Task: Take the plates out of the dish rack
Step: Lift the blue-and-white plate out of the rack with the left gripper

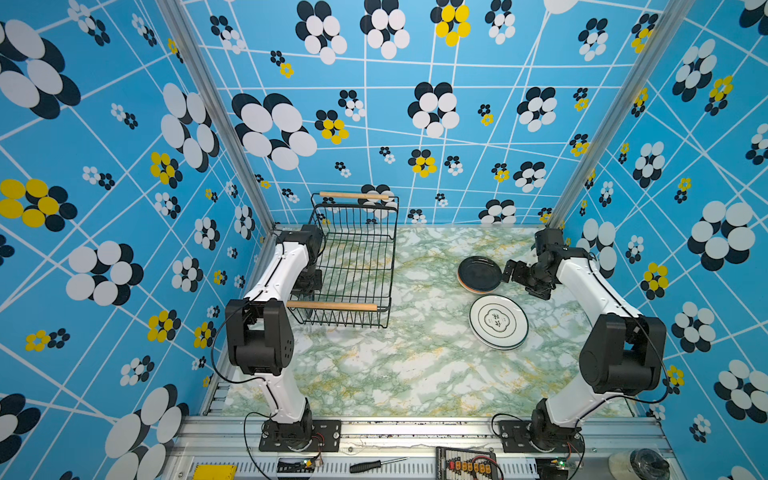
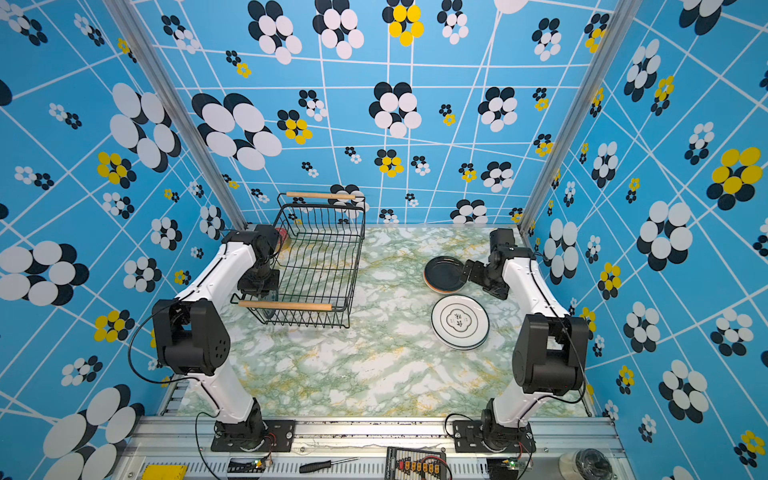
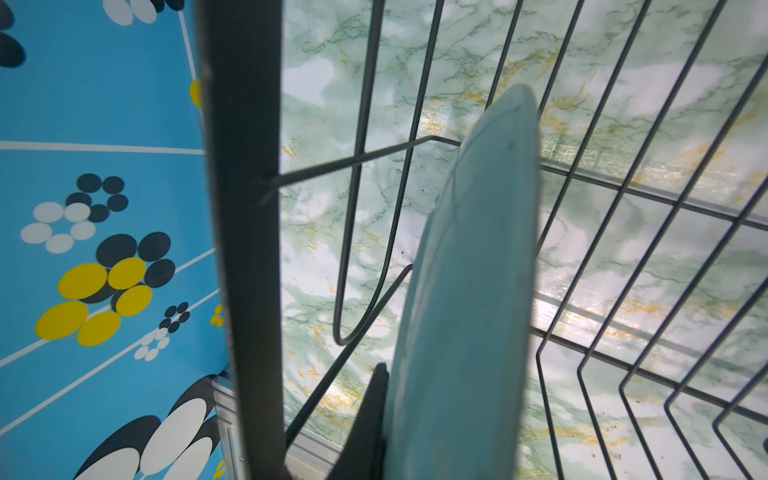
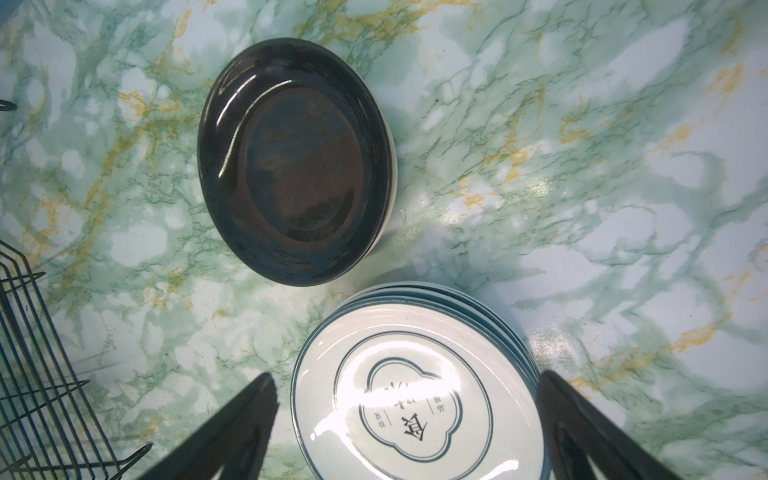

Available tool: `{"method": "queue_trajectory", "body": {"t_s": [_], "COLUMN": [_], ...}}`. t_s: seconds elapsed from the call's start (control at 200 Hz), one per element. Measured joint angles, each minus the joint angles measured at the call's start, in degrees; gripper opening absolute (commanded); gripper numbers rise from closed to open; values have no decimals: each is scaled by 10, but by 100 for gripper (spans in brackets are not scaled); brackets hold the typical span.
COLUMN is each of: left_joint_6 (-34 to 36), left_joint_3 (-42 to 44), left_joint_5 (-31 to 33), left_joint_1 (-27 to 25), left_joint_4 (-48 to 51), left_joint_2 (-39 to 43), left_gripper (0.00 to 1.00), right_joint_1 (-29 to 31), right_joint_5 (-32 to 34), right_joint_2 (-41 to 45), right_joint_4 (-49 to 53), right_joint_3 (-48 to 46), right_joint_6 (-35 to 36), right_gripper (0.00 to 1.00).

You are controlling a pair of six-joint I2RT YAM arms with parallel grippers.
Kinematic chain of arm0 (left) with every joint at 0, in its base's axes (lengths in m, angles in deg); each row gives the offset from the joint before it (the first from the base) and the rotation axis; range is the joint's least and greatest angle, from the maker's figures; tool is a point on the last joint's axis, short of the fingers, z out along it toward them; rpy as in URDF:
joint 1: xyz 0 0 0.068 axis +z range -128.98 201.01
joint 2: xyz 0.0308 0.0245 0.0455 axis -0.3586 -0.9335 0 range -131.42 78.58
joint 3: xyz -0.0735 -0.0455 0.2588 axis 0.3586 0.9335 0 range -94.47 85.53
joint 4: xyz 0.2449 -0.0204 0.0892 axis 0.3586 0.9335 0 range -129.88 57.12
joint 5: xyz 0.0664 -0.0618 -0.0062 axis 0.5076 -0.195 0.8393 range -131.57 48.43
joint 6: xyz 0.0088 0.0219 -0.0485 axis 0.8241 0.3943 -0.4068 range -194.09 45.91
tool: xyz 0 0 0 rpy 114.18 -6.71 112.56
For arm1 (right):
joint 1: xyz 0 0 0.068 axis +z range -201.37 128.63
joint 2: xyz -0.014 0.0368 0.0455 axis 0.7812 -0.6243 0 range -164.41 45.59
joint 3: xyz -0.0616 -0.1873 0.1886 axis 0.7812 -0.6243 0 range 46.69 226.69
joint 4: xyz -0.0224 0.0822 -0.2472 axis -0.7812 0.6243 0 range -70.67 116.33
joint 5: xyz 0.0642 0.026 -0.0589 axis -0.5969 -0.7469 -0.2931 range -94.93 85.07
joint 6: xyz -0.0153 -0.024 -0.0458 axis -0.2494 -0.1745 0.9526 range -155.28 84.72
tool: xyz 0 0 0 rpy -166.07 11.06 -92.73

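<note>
**One plate in the rack, two stacks beside it**

One dish rack [image 1: 393, 257], black wire with two wooden handles [image 1: 332, 306], sits on the marbled table [image 1: 395, 374]. It holds one plate: a teal plate [image 3: 465, 291] standing on edge in the floor wires by the rack's left wall. Right of the rack and well apart from it lie two stacks. One is a black-topped stack [image 1: 480, 274] with orange and cream edges showing beneath. The other, nearer the front, is a white stack [image 1: 498, 322] with a lobed emblem on top. How many plates each stack holds cannot be told for sure.

A small red round thing [image 2: 281, 233] shows at the rack's far left corner, mostly hidden by the left arm. In front of the rack, on the metal rail, lie one screwdriver [image 1: 376, 465] and one yellow box [image 1: 214, 471]. The rack's thick rim [image 3: 241, 208] crosses the left wrist view, blurred, just beside the plate.

The left gripper [image 1: 309, 286] reaches down inside the rack's left wall and is clamped on the teal plate's top edge. One finger [image 3: 368, 415] lies against the plate's face — the other is hidden behind it. The right gripper [image 1: 510, 271] hangs right of the rack, just beside the black-topped stack, jaws spread wide and holding nothing.
</note>
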Motion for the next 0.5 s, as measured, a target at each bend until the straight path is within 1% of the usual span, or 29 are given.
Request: {"method": "queue_trajectory", "body": {"t_s": [0.195, 0.5], "left_joint_6": [0, -17], "left_joint_3": [-54, -201], "left_joint_5": [2, 3], "left_joint_1": [-16, -35], "left_joint_4": [18, 50], "left_joint_2": [0, -17], "left_gripper": [0, 0], "right_joint_1": [0, 0], "right_joint_5": [0, 0], "right_joint_2": [0, 16], "right_joint_4": [0, 0], "right_joint_3": [0, 0], "right_joint_6": [0, 0], "right_gripper": [99, 99]}}
